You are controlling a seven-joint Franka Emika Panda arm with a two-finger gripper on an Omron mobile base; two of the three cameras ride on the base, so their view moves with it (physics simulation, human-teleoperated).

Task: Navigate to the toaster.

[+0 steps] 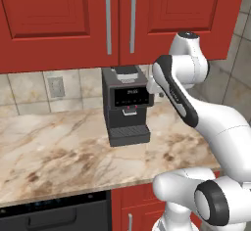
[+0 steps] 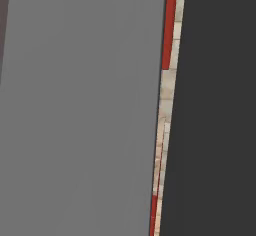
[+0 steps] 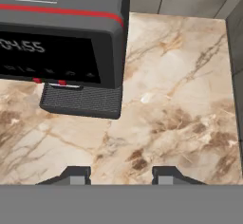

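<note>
2 dark fingertips of my gripper (image 3: 121,173) rise at the bottom of the hand view, spread well apart with nothing between them, hanging above the marble counter (image 3: 180,104). Further up the view and to their left stands the black coffee machine (image 3: 61,33), its lit display (image 3: 28,47) facing up at me (the digits read something like 04:55), a red stripe along its top edge and its drip tray (image 3: 80,102) resting on the stone.

In the left base view that same coffee machine (image 1: 125,105) stands on the counter (image 1: 49,151) against the tiled backsplash (image 1: 29,85), under the red upper cabinets (image 1: 59,19) with 2 upright silver handles (image 1: 120,22). My arm (image 1: 181,98) bends over from the lower right, its hand end hidden behind my own forearm just beside the machine. A wall outlet (image 1: 55,86) sits on the tiles to the left, and a dark appliance front (image 1: 54,215) lies under the counter edge.

The right base view is blocked by 2 flat panels, grey (image 2: 80,105) and darker grey (image 2: 215,105), with a thin strip of red and tile between them. The toaster: I cannot tell where it is from here.
</note>
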